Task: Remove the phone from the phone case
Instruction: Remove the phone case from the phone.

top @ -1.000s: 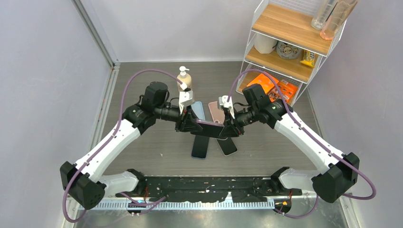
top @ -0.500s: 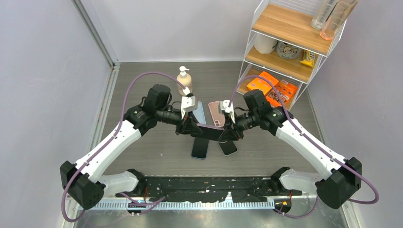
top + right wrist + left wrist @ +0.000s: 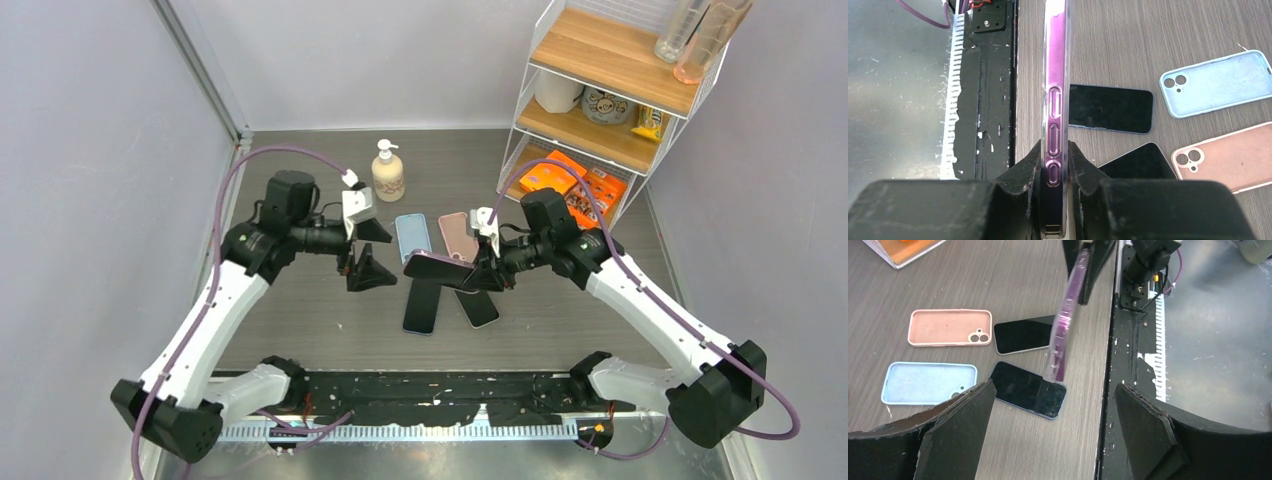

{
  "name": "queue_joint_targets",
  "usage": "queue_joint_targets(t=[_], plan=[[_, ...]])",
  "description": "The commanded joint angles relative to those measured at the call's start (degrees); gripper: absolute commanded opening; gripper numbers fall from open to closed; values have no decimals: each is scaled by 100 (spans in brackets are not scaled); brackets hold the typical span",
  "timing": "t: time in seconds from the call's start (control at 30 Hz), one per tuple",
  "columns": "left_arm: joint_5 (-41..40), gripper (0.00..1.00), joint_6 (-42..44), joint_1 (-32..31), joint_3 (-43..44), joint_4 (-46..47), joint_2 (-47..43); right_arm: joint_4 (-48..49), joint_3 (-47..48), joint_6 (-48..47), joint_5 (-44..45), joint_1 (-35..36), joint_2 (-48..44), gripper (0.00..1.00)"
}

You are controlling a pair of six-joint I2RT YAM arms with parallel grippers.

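The right end effector [image 3: 1054, 155] is clenched on the purple-cased phone [image 3: 1054, 75], held edge-on above the tabletop [image 3: 300, 320] — the left end effector [image 3: 368, 252] gapes wide, apart from it.

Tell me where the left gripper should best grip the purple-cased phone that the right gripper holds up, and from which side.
Probably at the free end of the purple-cased phone. The right gripper pinches the other end across its flat faces, so the free end sticks out toward the open left gripper. Come from the left and close on the front and back faces.
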Motion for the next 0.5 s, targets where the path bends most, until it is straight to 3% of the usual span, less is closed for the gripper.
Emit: queue_joint_targets(t=[0.0, 0.23, 0.47], plan=[[571, 99, 142, 111, 368, -617, -537, 61, 204, -195, -622, -100, -26, 5], [1649, 94, 151, 100, 217, -1201, -645, -753, 729, -565, -1405, -134, 505, 5], [1819, 84, -153, 94, 24, -925, -454, -845, 958, -534, -1530, -139, 688, 5]])
